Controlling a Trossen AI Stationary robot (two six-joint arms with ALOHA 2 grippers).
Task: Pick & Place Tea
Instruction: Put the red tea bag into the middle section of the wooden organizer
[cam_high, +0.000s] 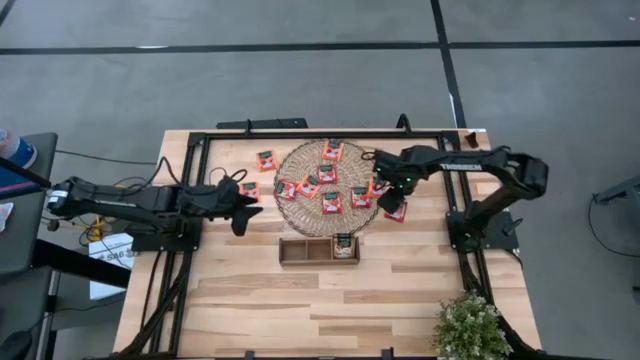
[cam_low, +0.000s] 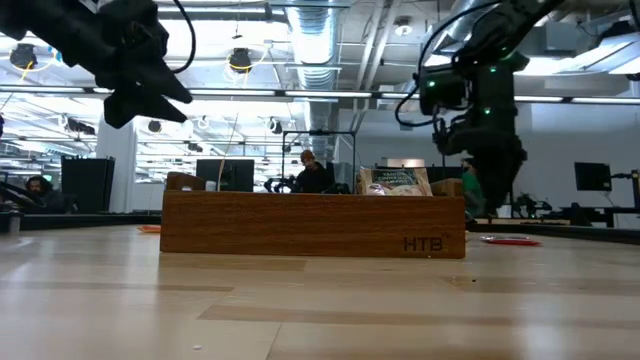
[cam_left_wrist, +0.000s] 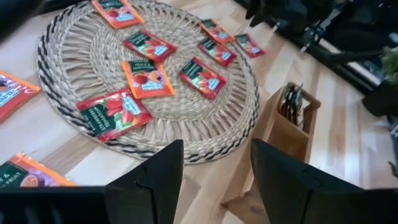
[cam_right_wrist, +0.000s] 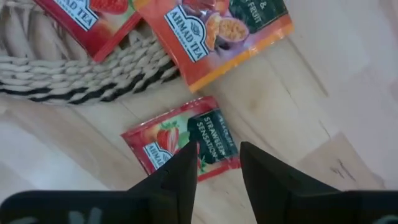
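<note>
Right wrist view: strawberry sachet (cam_right_wrist: 183, 146) just beyond open right tool (cam_right_wrist: 217, 165).

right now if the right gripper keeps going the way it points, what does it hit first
Most likely the strawberry tea sachet lying flat on the table, just off the woven mat. The right gripper has its fingers open over it; depth is unclear.

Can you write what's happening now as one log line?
right gripper: open over strawberry sachet on table | left gripper: open, beside mat
</note>
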